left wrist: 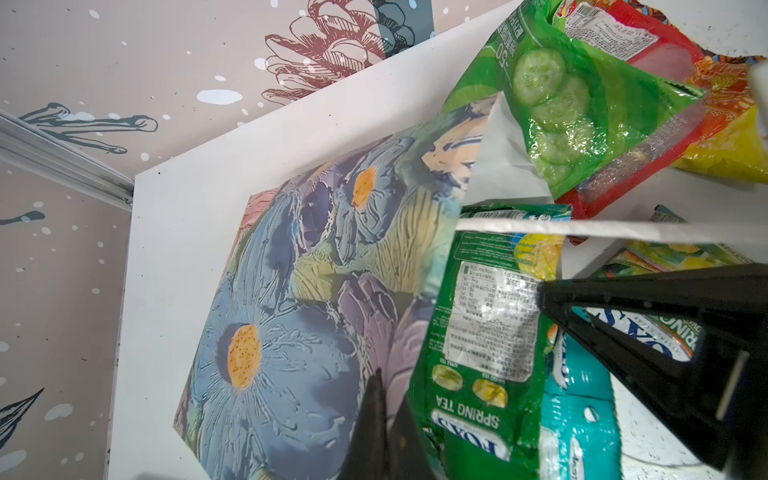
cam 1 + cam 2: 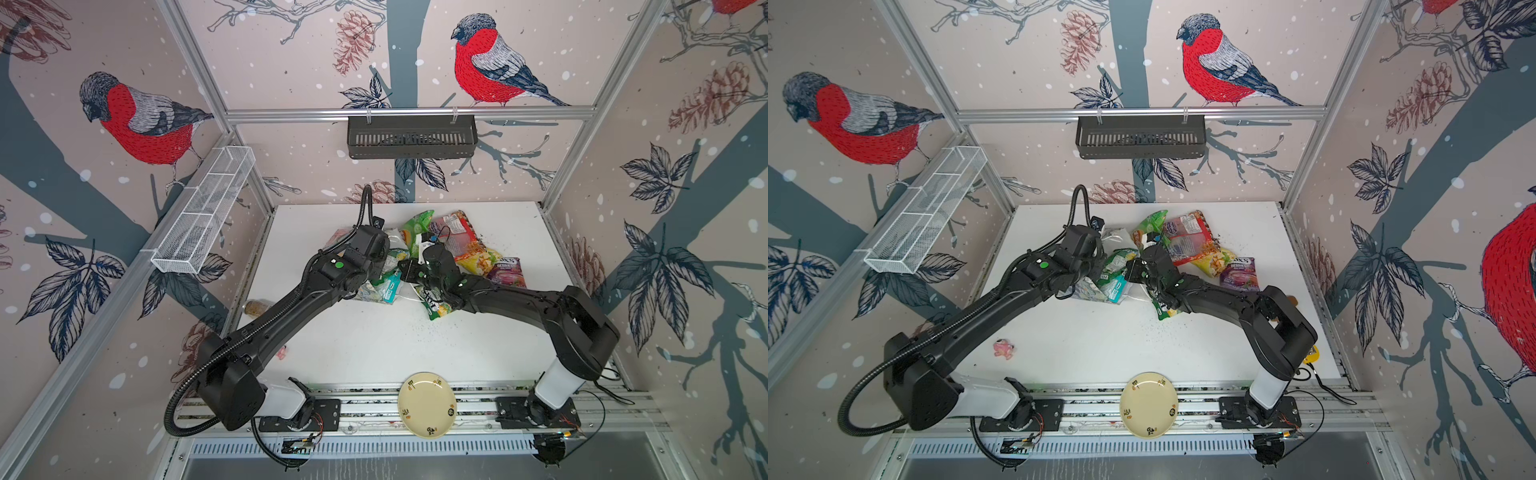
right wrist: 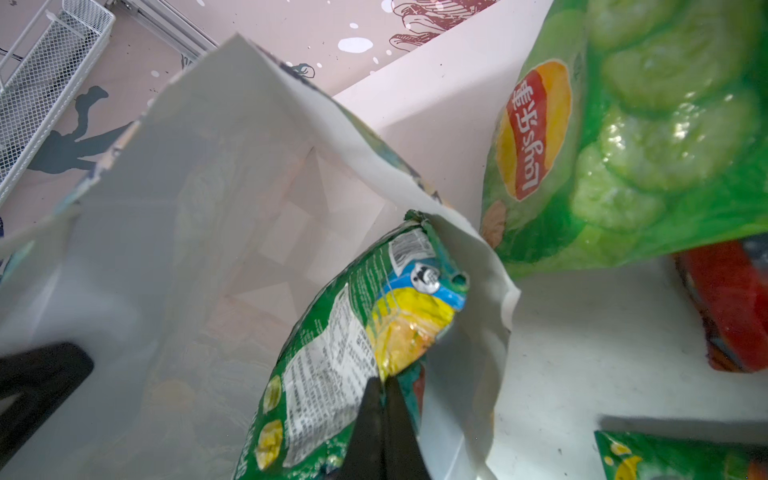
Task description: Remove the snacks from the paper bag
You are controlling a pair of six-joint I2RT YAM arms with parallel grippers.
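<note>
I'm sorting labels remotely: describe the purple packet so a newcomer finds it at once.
On the white table, a heap of snack packets lies toward the back. At the heap's right edge, beside the yellow packet, lies the purple packet. It alone is purple and reads BERRIES.

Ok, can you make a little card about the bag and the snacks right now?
bag: on its side, mouth open
left gripper: jaws shut, pinching the bag's wall
right gripper: jaws shut on FOX'S packet, half out of the mouth
out already: cucumber packet, red packet, yellow packet, purple packet, second FOX'S packet
teal packet: at the mouth, in or out unclear
plate: on the front rail
</note>
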